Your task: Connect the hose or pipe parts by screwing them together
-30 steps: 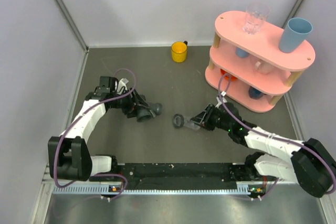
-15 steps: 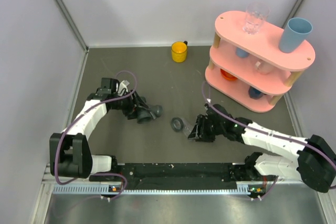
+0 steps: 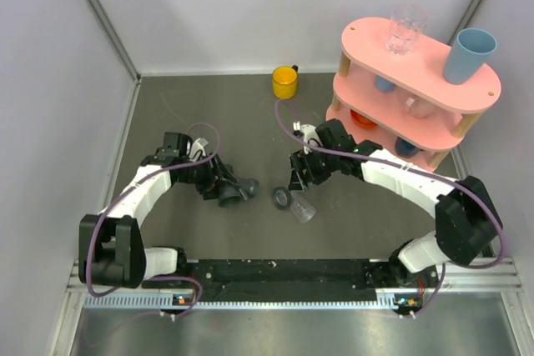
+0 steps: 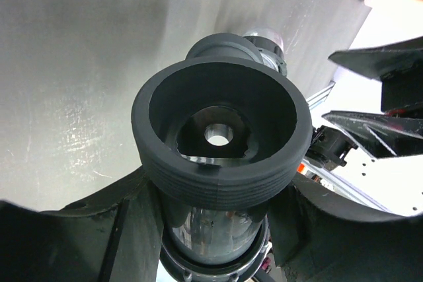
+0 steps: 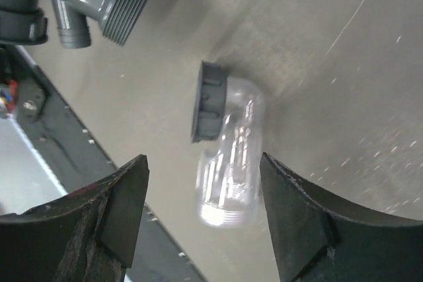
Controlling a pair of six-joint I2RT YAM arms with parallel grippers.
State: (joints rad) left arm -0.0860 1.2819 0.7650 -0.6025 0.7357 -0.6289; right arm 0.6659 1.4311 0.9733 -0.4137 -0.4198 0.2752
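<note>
Clamping the dark grey T-shaped fitting in the left gripper, jaws standing partway closed around its body, one threaded end pointing right. Hovering the right gripper just above the short clear piece, jaws spread wide and holding nothing. Locating that clear piece loose on the table, grey collar turned towards the fitting, near it but apart.

Judging the step in hand as taking up the clear piece. Advising: coming down with one finger on each side of the clear barrel rather than on the collar, leaving the collar free to turn. Then lining up collar and thread on one axis before turning, guarding against cross-threading.

Finding no brand, label or legible writing on either part.
</note>
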